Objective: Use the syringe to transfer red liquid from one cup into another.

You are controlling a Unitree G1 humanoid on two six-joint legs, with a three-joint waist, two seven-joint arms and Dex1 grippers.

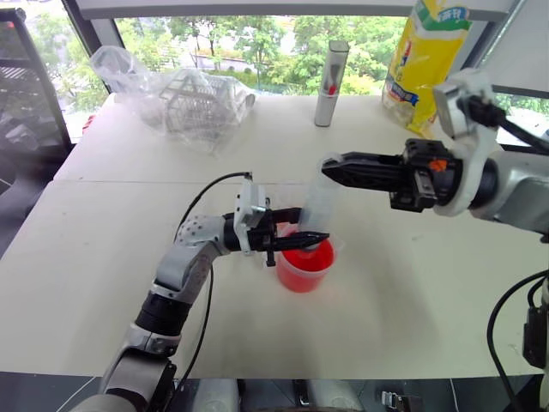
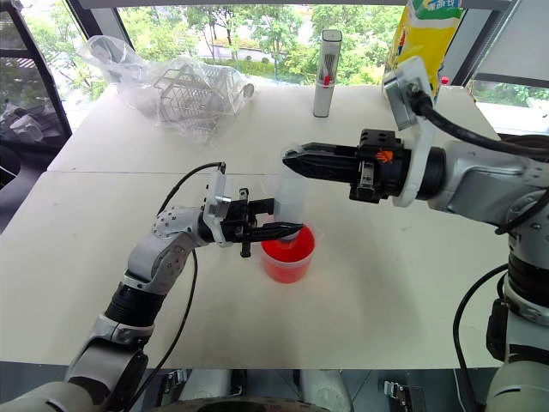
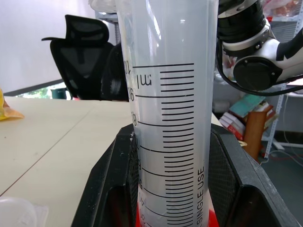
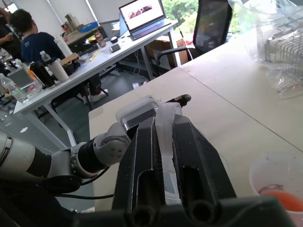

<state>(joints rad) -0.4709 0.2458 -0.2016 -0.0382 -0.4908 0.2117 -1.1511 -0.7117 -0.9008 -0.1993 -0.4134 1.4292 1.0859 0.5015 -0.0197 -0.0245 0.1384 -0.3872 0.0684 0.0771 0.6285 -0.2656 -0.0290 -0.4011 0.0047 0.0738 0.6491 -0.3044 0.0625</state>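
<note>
Left gripper [image 1: 296,225] clamps the syringe [image 1: 319,204] low on its barrel; in the left wrist view the scale-marked barrel [image 3: 175,118] stands upright between the two black fingers [image 3: 111,189]. Right gripper [image 1: 336,166] comes in level from the right and pinches the barrel rim at the top, fingers clenched on the pale rim strip.

Syringe long axis is near vertical, tip down into the beaker [image 1: 304,264], which holds red liquid [image 1: 305,257]. Beaker sits on the table [image 1: 412,300] directly under the left fingers. Barrel looks clear.

Coming move turns on the barrel axis: it runs straight up from the left grip, so the right hand, already on the rim, is the one to let go and draw back while left holds steady. Small cup [image 4: 274,184] sits just beside; whether the red in it is its own I cannot tell.
</note>
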